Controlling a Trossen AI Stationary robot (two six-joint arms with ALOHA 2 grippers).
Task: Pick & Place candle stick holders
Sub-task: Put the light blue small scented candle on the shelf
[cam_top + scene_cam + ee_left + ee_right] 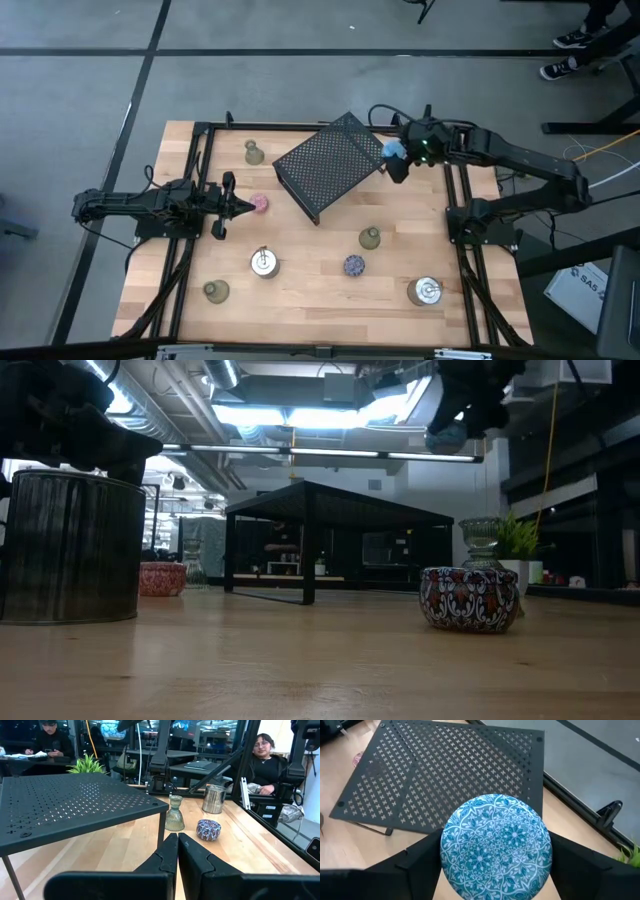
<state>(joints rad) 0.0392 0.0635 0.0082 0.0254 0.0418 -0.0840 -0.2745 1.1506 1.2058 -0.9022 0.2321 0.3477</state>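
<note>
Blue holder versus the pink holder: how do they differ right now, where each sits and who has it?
The blue holder is held in the air by the right gripper beside the black rack; the pink holder rests on the table. Nothing grips the pink one; the shut left gripper points at it. Blue has a floral pattern; pink's is unclear. Both are small and round.

Wood table (320, 300): black mesh rack (328, 165), pink (260, 204), purple (354, 265), 2 silver (264, 262), 3 green holders (370, 238).

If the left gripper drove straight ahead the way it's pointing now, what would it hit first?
Probably the pink holder, just off the tips of the shut left gripper in the high view. It is hidden in the left wrist view, so depth is unsure. The black rack stands beyond.
</note>
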